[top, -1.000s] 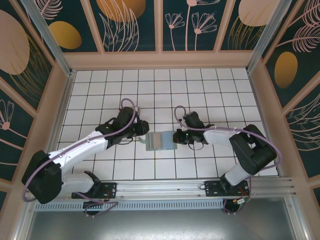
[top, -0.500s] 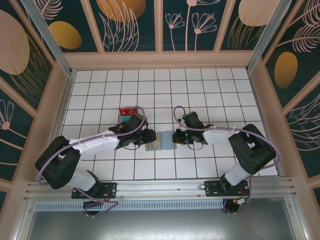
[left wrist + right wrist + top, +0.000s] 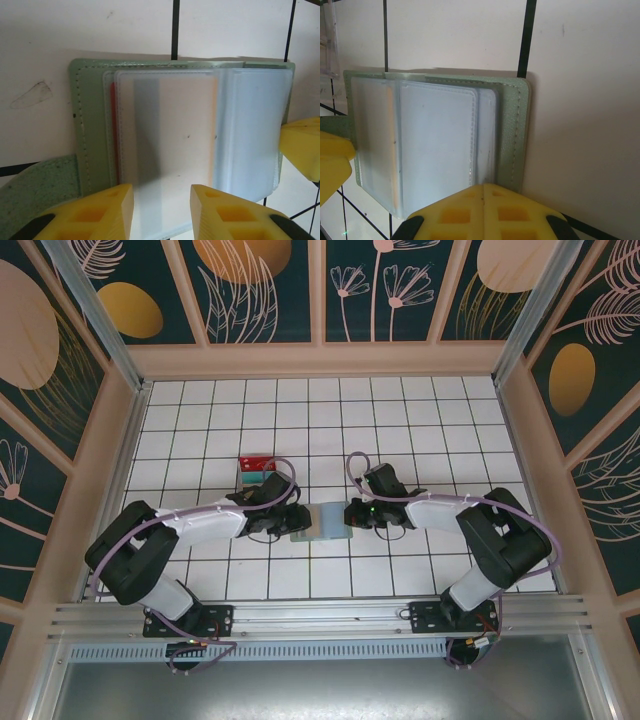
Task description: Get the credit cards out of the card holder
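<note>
The card holder (image 3: 322, 523) lies open on the tiles between both grippers, green cover (image 3: 90, 125) outside and pale blue clear sleeves inside. A tan credit card (image 3: 175, 130) sits in a sleeve, with a red card's edge (image 3: 113, 130) beside it. My left gripper (image 3: 161, 210) is open at the holder's left end, its fingers straddling the sleeve's near edge. My right gripper (image 3: 482, 210) is shut, its tips resting on the holder's green right edge (image 3: 512, 135). A red card (image 3: 258, 462) and a teal card (image 3: 255, 478) lie on the table behind the left arm.
The white tiled table (image 3: 400, 420) is walled by wooden panels on three sides. A metal rail (image 3: 330, 618) carrying the arm bases runs along the near edge. Open tiles lie behind and to the right of the holder.
The left gripper has come down at the holder's left end. The right arm has stayed put.
</note>
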Motion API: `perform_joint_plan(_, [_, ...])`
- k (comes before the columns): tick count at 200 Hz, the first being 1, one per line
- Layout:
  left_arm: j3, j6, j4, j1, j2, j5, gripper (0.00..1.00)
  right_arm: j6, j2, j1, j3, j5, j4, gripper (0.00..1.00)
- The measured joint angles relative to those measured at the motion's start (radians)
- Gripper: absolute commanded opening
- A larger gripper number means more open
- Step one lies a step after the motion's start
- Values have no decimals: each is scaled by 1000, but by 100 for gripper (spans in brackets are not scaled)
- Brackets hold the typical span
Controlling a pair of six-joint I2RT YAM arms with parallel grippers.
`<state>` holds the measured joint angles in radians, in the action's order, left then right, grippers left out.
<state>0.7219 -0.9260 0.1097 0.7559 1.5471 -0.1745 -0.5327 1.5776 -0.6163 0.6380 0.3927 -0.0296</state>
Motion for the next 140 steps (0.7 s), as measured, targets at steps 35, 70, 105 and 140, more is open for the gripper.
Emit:
perform_joint_plan(35, [0, 0, 4, 0, 3, 3, 36, 0, 1, 0, 0, 0, -1, 0])
perform_joint_plan(70, [5, 0, 7, 4, 18, 2, 36, 0, 3, -1, 0, 1, -8, 0])
perform_joint_plan(105, [26, 6, 6, 10, 40, -5, 41, -1, 4, -1, 0, 1, -8, 0])
perform_joint_plan(140, [39, 10, 0, 16, 52, -21, 46, -4, 5, -1, 0, 1, -10, 0])
